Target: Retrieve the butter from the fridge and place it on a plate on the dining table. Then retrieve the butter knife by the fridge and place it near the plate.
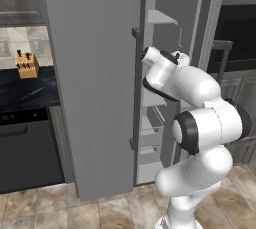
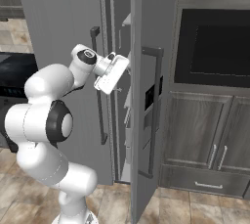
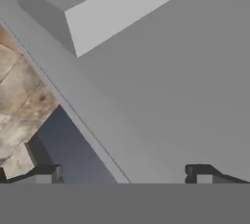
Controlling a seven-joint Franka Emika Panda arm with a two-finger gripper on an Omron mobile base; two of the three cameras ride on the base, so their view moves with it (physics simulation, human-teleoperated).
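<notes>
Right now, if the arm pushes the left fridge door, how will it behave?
The fridge door is a tall, flat panel, so it probably swings stiffly without flexing. It looks heavy. The open gripper holds nothing, and a push near the handle should turn it most easily.

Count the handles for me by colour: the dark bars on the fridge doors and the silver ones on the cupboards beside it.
Dark bar handles on the fridge: 2
Slim silver handles on the cupboards: 3
Total: 5

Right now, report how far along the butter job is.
Done: the fridge door stands ajar, pale shelves showing in the gap. In hand: nothing; the tool is open and empty, up against the grey door. Left: the butter, plate and knife steps; of those items, only knives are in sight, in the block on the counter.
</notes>
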